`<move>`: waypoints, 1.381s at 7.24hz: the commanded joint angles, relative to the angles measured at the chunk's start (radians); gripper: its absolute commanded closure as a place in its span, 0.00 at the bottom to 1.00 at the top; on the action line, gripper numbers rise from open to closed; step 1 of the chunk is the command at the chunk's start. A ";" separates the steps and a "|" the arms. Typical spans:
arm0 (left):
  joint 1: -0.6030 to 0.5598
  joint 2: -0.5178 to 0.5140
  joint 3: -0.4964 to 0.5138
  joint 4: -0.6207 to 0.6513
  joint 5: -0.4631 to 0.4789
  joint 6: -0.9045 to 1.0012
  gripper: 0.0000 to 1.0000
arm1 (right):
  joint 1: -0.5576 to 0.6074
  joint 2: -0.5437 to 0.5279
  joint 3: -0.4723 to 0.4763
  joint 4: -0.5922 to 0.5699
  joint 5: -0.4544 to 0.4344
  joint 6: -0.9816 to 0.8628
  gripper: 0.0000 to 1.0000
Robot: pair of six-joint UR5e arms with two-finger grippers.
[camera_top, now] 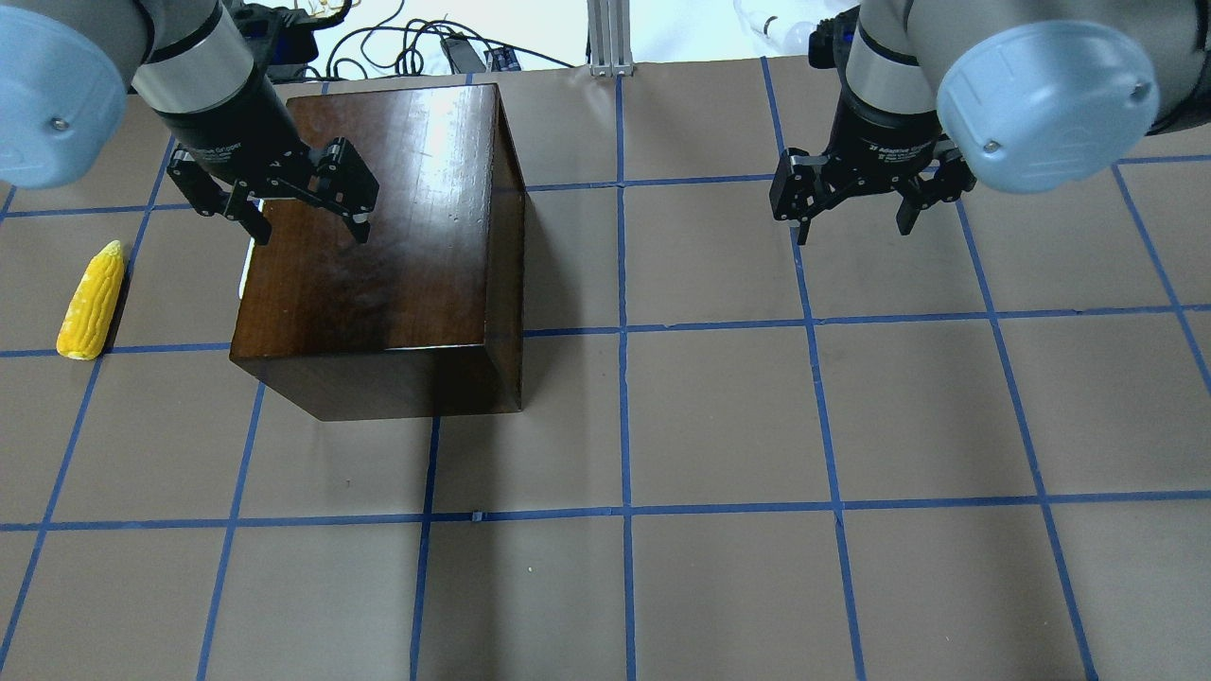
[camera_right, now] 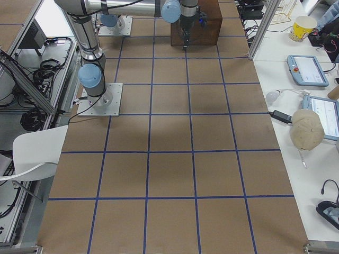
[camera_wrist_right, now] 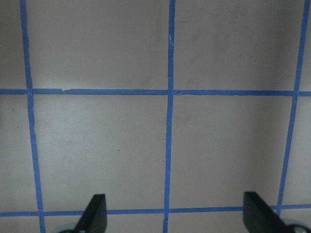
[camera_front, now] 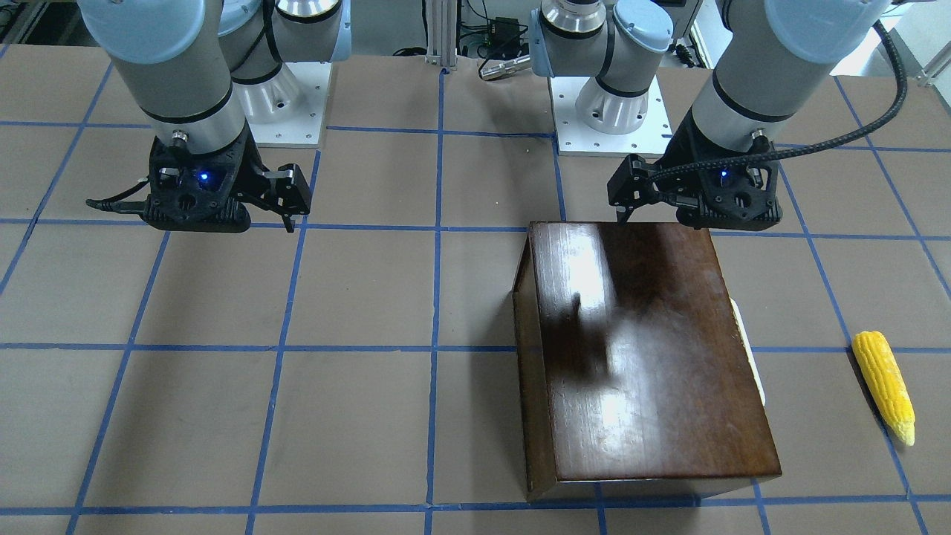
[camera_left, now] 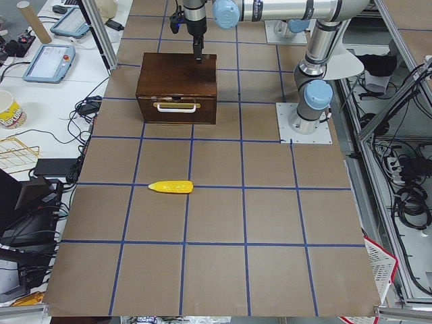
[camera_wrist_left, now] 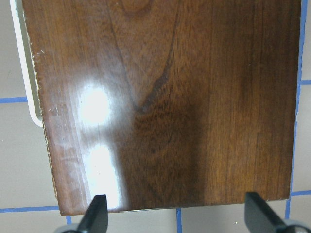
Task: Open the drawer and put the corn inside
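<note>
The dark-brown cabinet (camera_top: 378, 246) stands on the table on my left side. Its drawer (camera_left: 177, 108) is shut. The drawer front, with a white handle (camera_wrist_left: 25, 63), faces the corn. The yellow corn (camera_top: 92, 301) lies on the table beyond the drawer front, apart from the cabinet; it also shows in the front view (camera_front: 884, 386). My left gripper (camera_top: 309, 230) is open and empty, hovering above the cabinet top near the handle side. My right gripper (camera_top: 851, 227) is open and empty above bare table, far from both.
The table is brown paper with a blue tape grid (camera_top: 623, 331). The arm bases (camera_front: 609, 111) stand at the robot's edge. A bench with tablets and a cup (camera_right: 303, 26) lies beyond the table's far side.
</note>
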 commanded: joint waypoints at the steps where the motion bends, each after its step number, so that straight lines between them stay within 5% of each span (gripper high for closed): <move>1: 0.000 0.000 -0.002 0.000 0.000 0.003 0.00 | 0.000 0.000 0.000 0.000 0.000 0.000 0.00; 10: 0.003 0.001 0.012 0.002 0.015 0.005 0.00 | 0.000 0.000 0.000 -0.001 0.000 0.000 0.00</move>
